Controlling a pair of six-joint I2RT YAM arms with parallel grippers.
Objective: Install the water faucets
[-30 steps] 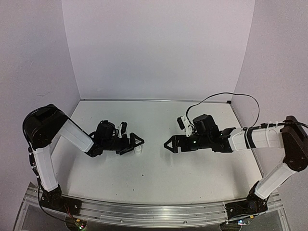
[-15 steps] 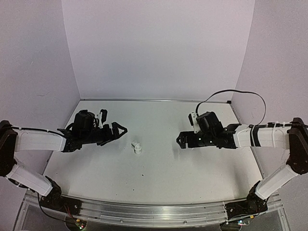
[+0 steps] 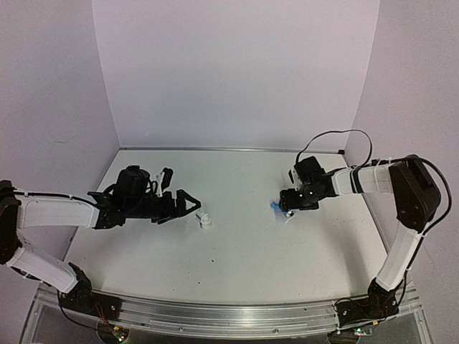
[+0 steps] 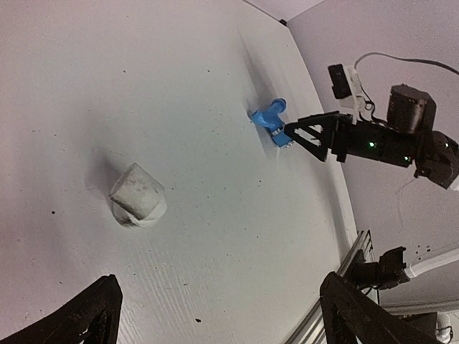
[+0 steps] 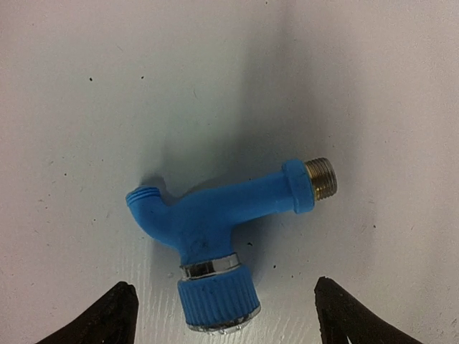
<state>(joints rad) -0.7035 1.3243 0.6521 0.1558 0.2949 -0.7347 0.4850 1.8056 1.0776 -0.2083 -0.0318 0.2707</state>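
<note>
Your white surface (image 3: 237,258) carries everything here. Your left arm (image 3: 57,211) lies low across it from the 9 o'clock edge and is aimed toward 3 o'clock. Your right arm (image 3: 373,179) reaches in from the 3 o'clock side and is aimed toward 9 o'clock.

The left fingers (image 3: 188,198) are spread wide and grasp nothing. The right fingers (image 3: 287,201) are also apart, one on each side of the tap's cap with a clear gap, so nothing is gripped.

The bright-blue plastic T-shaped tap (image 5: 215,222) lies flat on the surface, a little toward 3 o'clock from the middle, right at the right fingers' tips. In the right wrist view:
- Its brass-coloured threaded end points to about 2 o'clock.
- Its short curved spout points to about 9 o'clock.
- Its ribbed round cap, with a metal ring, points to 6 o'clock, between the fingertips.

The small white cylindrical fitting (image 3: 206,220) rests on the surface just toward 9 o'clock from the middle. It is near the left fingers' tips but apart from them, and well apart from the tap.
</note>
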